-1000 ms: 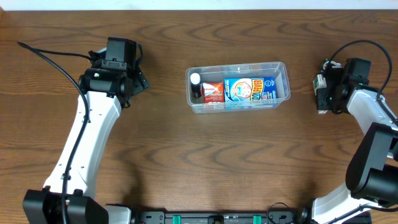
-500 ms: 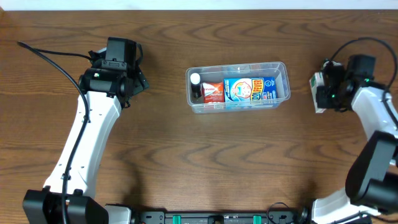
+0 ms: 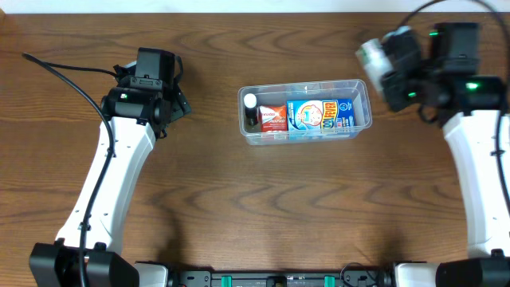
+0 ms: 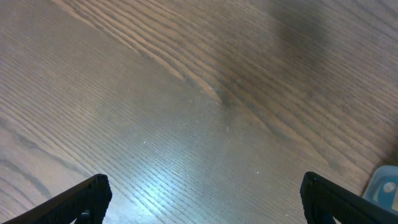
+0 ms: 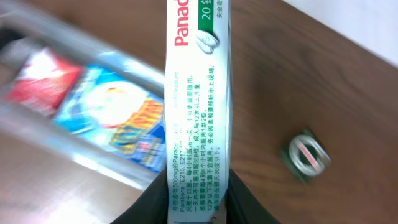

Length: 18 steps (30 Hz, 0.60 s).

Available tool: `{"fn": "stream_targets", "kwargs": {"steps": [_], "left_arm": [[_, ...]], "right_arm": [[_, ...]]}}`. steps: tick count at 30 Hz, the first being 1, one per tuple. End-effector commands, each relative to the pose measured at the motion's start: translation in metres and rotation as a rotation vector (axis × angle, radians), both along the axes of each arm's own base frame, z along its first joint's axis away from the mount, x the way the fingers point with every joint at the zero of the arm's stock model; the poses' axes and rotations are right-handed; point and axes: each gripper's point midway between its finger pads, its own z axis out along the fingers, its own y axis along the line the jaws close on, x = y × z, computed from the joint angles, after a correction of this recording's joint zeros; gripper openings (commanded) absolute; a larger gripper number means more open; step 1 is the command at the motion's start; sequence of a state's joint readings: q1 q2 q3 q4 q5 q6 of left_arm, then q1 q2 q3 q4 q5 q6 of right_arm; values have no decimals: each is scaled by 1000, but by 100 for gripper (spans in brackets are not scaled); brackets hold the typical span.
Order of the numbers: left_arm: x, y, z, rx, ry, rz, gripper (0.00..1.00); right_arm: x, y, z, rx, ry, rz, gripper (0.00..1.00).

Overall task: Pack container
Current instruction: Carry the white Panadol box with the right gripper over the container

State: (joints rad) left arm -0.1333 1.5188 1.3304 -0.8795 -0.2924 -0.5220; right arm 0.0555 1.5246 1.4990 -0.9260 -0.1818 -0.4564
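The clear plastic container (image 3: 360, 83) sits mid-table, holding a white-capped bottle (image 3: 250, 102), a red box (image 3: 273, 116) and a blue packet (image 3: 319, 115). My right gripper (image 3: 392, 64) is shut on a white Panadol box (image 3: 371, 54), held in the air by the container's far right corner. In the right wrist view the box (image 5: 198, 93) runs up from the jaws (image 5: 198, 202), with the container (image 5: 37, 34) blurred below at the left. My left gripper (image 3: 153, 78) is open and empty over bare table, left of the container; it also shows in the left wrist view (image 4: 205, 208).
A small round metal item (image 5: 306, 155) lies on the wood to the right of the held box in the right wrist view. A black cable (image 3: 64, 68) trails across the table at the far left. A blue edge (image 4: 385, 186) shows at the left wrist view's right border.
My right gripper has lifted the white box off the table at the right and carried it up and left toward the container's far right corner. The left arm has not moved.
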Motion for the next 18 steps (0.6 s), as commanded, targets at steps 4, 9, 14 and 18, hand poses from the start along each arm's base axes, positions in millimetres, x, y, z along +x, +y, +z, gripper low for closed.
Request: {"fn": "stream_targets", "kwargs": {"steps": [4, 9, 14, 18], "left_arm": [[0, 4, -4, 19, 16, 5, 98], [0, 4, -4, 19, 16, 5, 98], [0, 4, -4, 19, 16, 5, 98], [0, 4, -4, 19, 16, 5, 98]], "right_arm": [[-27, 64, -18, -89, 53, 307, 24], [-39, 85, -35, -118, 99, 406, 26], [-36, 92, -53, -146, 127, 470, 28], [-31, 87, -73, -213, 158, 530, 27]]}}
